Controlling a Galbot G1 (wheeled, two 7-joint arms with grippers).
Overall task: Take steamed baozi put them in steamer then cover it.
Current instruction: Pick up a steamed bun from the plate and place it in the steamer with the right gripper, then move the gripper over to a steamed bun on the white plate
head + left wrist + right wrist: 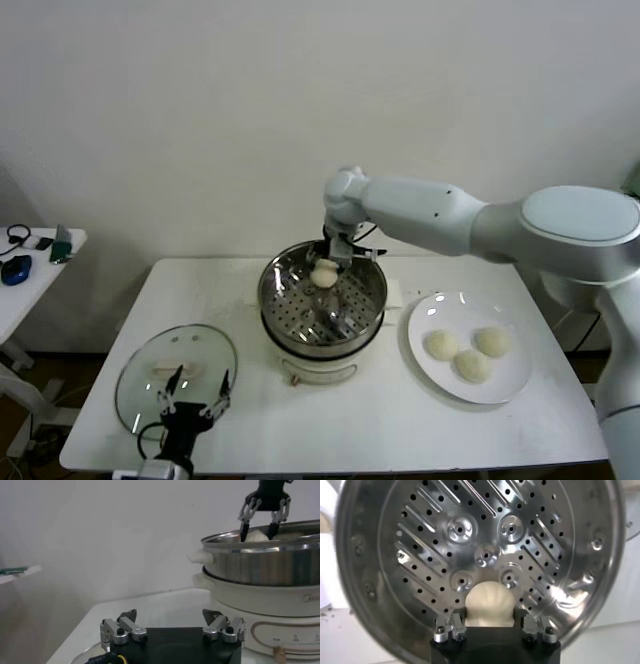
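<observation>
My right gripper (325,272) is opening to let go of one cream-white baozi (324,271) over the far part of the shiny steel steamer (276,300). In the right wrist view the baozi (488,602) sits between the fingers (451,628) above the perforated bottom (485,555), which holds no buns. Three more baozi (469,350) lie on the white plate (425,370) at the right. The glass cover (150,385) lies flat on the table at the front left. My left gripper (193,395) is open and empty well above the cover.
The steamer stands on a cream-white pot base (320,368) at the table's middle; it also shows in the left wrist view (265,597). A side table (30,262) with small items stands at the far left. A white wall is behind.
</observation>
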